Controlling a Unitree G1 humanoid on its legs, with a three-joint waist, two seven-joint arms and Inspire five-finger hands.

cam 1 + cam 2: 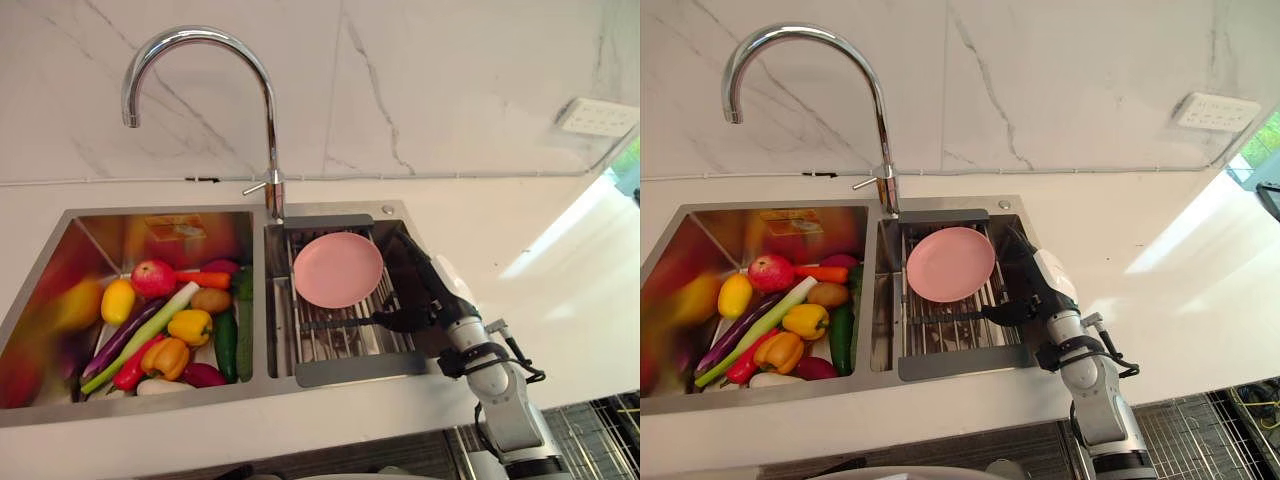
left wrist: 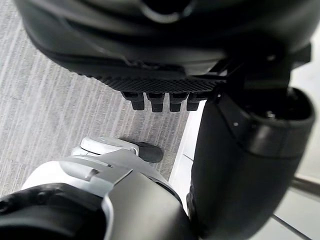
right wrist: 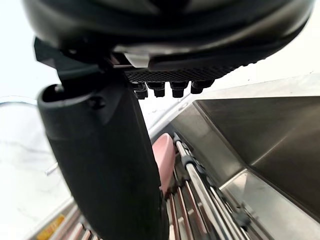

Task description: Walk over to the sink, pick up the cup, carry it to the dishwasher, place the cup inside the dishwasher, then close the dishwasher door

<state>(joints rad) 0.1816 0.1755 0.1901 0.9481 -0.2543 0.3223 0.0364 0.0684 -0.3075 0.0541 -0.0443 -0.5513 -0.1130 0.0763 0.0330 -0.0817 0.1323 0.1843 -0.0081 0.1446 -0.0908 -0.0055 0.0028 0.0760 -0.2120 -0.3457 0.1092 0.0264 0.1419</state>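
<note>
A pink plate (image 1: 337, 269) leans on the metal rack (image 1: 340, 372) in the right basin of a steel double sink (image 1: 262, 300). My right hand (image 1: 415, 285) reaches into that basin from the right, just beside the plate's right edge. Its fingers are stretched out low over the rack bars and hold nothing. In the right wrist view the plate (image 3: 164, 160) shows past the dark thumb (image 3: 110, 165), close to it. My left hand (image 2: 165, 60) hangs relaxed above the grey floor and holds nothing.
The left basin holds several vegetables and fruits (image 1: 170, 325). A tall chrome faucet (image 1: 270, 120) rises behind the divider. White counter (image 1: 520, 240) runs to the right, with a wall outlet (image 1: 597, 117) above. A wire rack (image 1: 600, 430) shows below the counter's front edge at lower right.
</note>
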